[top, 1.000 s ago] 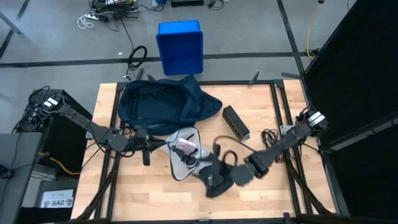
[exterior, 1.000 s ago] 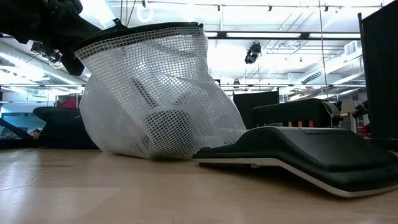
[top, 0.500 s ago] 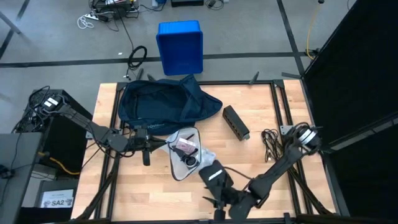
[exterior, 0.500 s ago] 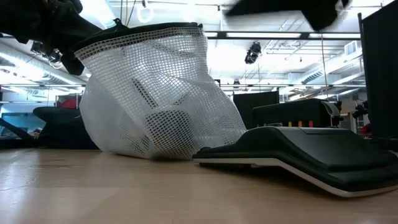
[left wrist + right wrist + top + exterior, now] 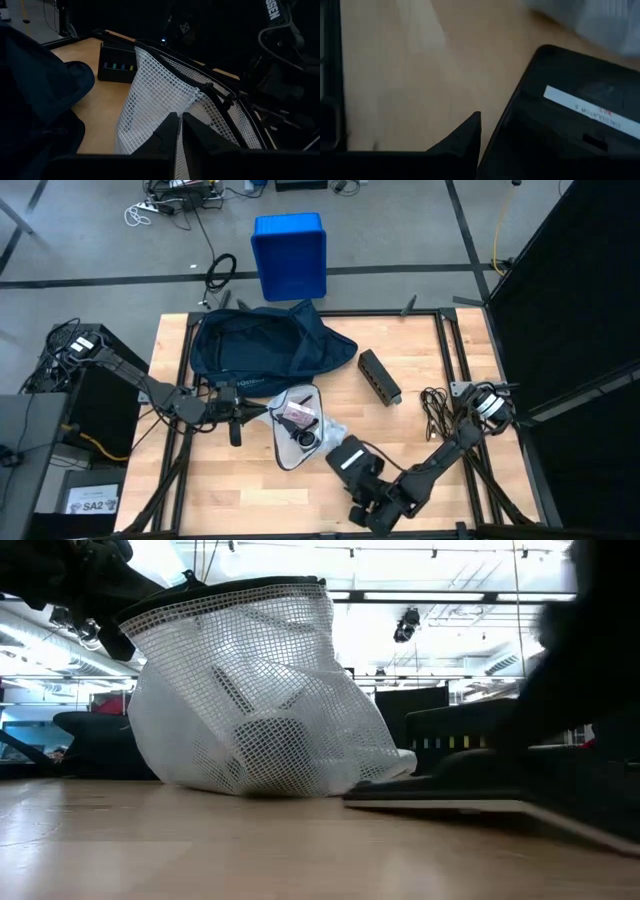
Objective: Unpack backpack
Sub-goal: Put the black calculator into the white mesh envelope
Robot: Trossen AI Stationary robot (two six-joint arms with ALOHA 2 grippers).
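Right gripper [image 5: 368, 508] sits low at the near edge of the table, right over a flat black rectangular case with a white label strip [image 5: 352, 461]; in its wrist view I see one dark finger [image 5: 462, 135] beside the case's edge, but I cannot tell whether the fingers are apart or together. My left gripper [image 5: 262, 413] is pinched together on the black-trimmed rim of a white mesh zip pouch [image 5: 297, 425], holding its mouth up from the wood.

The large soft dark navy fabric backpack [image 5: 262, 346] lies slumped at the far side of the table, its long axis running across the table from left to right, with its flap spilling toward the middle. It is well apart from my right gripper and much nearer my left, just beyond the pouch. So I judge the left arm is the natural one to reach back into the bag, once it lets the pouch go.

Between my right gripper and the backpack lie the mesh pouch with its small contents, and off to the right a small dark box with coloured marks [image 5: 379, 376] and a coiled black cable [image 5: 435, 404]. A bright blue plastic bin [image 5: 289, 255] stands on the floor beyond the table. Any right-arm reach to the bag would have to clear the pouch first.
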